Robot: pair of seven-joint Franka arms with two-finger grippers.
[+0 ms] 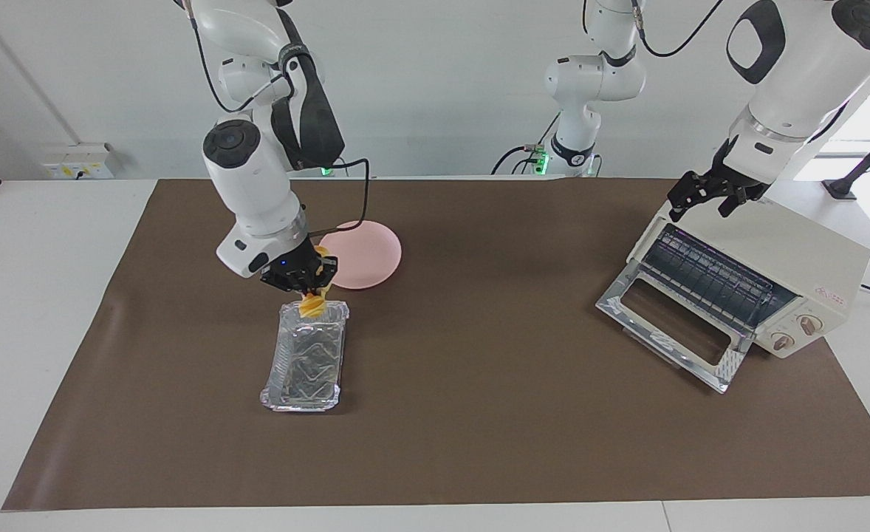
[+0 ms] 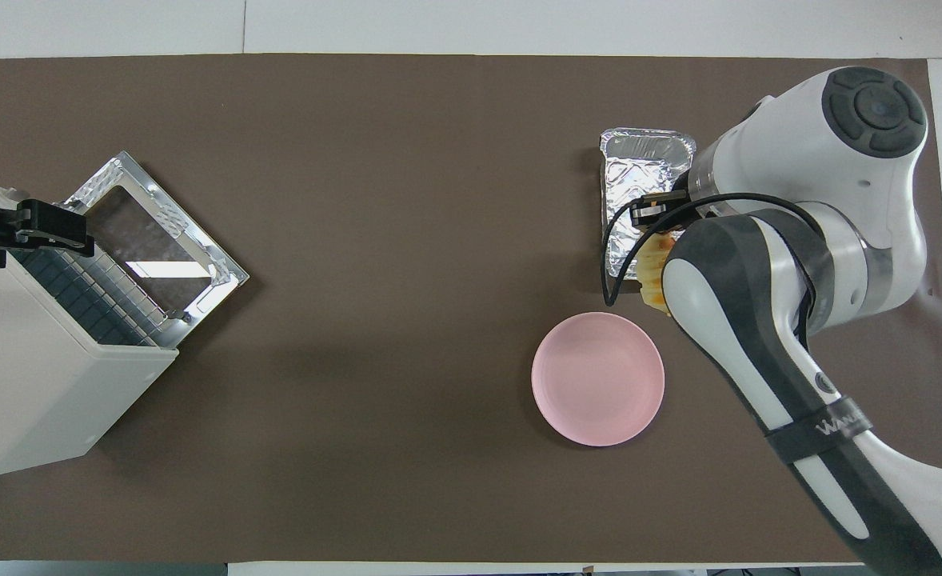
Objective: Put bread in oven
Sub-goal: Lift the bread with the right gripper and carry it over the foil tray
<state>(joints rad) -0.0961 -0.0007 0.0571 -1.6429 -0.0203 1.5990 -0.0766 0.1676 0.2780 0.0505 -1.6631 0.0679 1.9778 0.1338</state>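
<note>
My right gripper point(image 1: 309, 287) is shut on the bread point(image 1: 312, 307), a small golden-yellow ridged loaf that hangs downward from the fingers. It holds the loaf over the end of the foil tray point(image 1: 306, 366) nearest the robots. In the overhead view the bread point(image 2: 652, 258) is partly hidden under the right arm. The cream-white oven point(image 1: 782, 255) stands at the left arm's end of the table with its glass door point(image 1: 671, 329) folded down and the wire rack showing. My left gripper point(image 1: 707, 199) is open and waits over the oven's top edge.
The round pink plate point(image 1: 367, 255) lies bare on the brown mat, nearer to the robots than the foil tray point(image 2: 645, 156). The oven's open door point(image 2: 159, 240) juts out toward the middle of the table.
</note>
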